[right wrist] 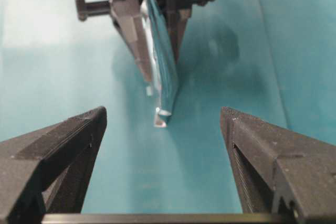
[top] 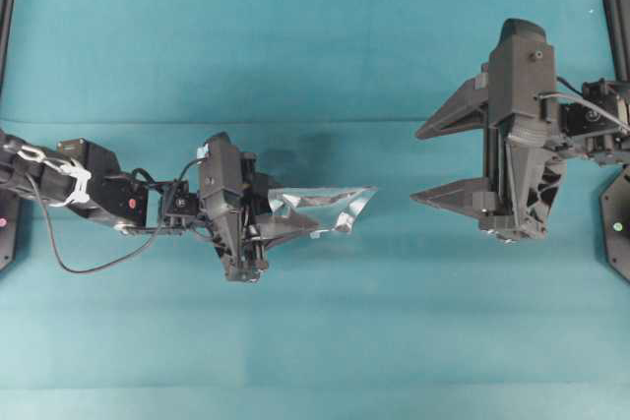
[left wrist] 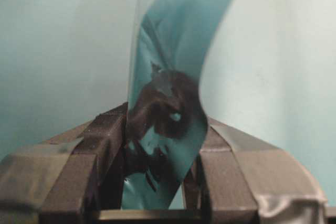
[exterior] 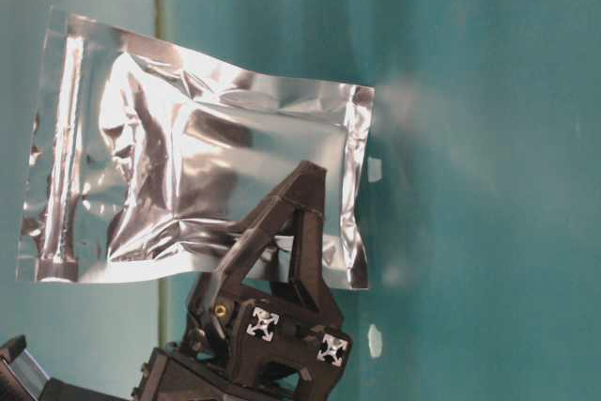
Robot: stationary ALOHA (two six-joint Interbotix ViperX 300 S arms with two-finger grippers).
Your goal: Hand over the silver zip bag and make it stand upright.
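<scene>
Right gripper (right wrist: 163, 129): jaws wide, empty, bases cut off | silver zip bag (top: 325, 211): edge-on, on table | left gripper (top: 285, 228): clamping bag, fingertips hidden

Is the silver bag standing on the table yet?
Yes. The left gripper holds the silver bag edge-on on the table; the right gripper waits open, apart.

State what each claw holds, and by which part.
Left claw pinches the silver zip bag by one end. Right claw is open, holding nothing.
</scene>
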